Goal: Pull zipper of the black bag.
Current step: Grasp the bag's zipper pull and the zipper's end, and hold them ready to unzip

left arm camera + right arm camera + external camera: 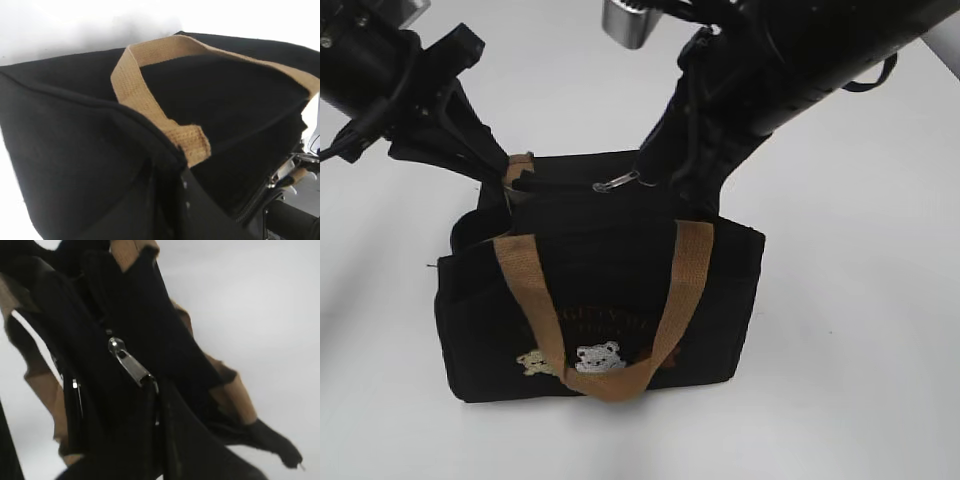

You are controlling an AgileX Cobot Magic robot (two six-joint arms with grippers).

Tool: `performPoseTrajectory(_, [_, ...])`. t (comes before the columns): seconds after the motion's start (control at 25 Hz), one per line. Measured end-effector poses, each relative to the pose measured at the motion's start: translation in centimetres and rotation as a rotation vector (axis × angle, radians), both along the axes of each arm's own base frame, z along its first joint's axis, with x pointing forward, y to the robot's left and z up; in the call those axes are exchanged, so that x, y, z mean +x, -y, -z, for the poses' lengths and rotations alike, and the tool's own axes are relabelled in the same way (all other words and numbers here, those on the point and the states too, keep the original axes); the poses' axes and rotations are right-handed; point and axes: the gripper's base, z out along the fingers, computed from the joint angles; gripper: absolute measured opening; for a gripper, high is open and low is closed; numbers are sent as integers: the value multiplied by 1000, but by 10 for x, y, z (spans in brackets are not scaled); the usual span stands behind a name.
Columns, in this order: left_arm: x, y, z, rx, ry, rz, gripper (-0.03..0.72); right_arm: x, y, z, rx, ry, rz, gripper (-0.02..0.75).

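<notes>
The black bag point(600, 300) stands on the white table, with tan handles point(675, 290) and bear patches on its front. The silver zipper point(616, 183) lies on the bag's top, near the middle. My right gripper point(652, 180) is shut on the zipper's end. In the right wrist view the zipper point(129, 364) runs into the closed fingers point(156, 395). My left gripper point(508, 185) is shut on the bag's top left corner, beside a handle end. In the left wrist view its fingers point(182, 175) pinch the bag's fabric edge point(75, 130) below the tan handle point(135, 85).
The white table point(860, 300) surrounds the bag on all sides. Both black arms reach in from the top corners, over the back of the bag. A silver arm part point(625, 22) shows at the top edge.
</notes>
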Motion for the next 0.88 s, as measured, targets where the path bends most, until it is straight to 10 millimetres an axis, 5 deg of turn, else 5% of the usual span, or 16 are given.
performPoseTrajectory(0.88, [0,0,0,4,1,1,29,16,81,12,-80,-395,418,-1])
